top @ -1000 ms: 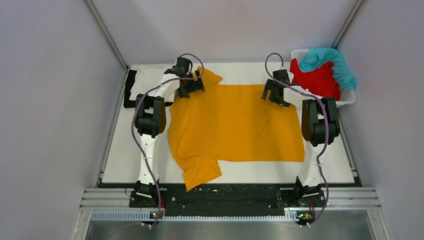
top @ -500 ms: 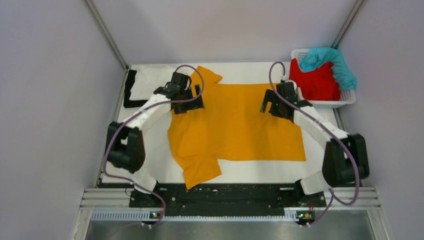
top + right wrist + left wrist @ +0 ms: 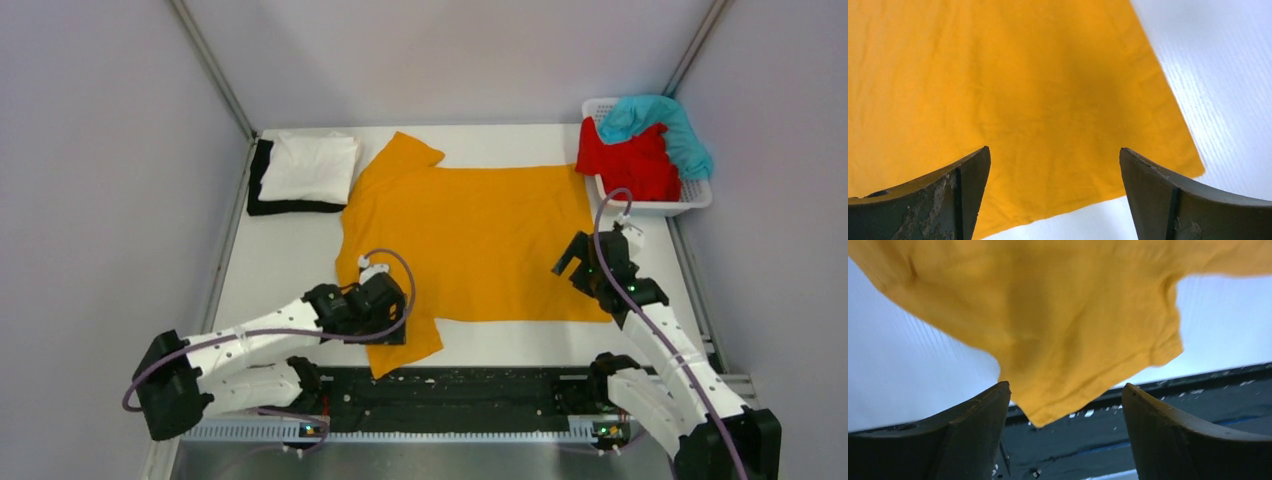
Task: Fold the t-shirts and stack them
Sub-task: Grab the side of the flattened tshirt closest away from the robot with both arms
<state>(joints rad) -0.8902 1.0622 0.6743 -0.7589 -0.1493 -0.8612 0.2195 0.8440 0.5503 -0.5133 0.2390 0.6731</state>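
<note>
Top external — basket [image 3: 690, 203] holds red shirt [image 3: 632, 160] — teal shirt [image 3: 660, 118] draped on top.

Two arms with white links [image 3: 250, 345], black joint housings [image 3: 170, 385], a purple-grey cable [image 3: 407, 290] looped along each, left gripper [image 3: 1065, 385] and right gripper [image 3: 1053, 148] black, wedge fingers [image 3: 938, 200] scuffed on the right.

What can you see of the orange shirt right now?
The orange shirt is plain soft cloth, lightly creased, spread flat and unfolded on the white table, neck end left, hem right. Its far sleeve lies beside the folded white shirt; its near sleeve reaches the black front edge. The open left gripper straddles that sleeve's tip, the open right gripper hangs over the near hem corner; contact cannot be told.
</note>
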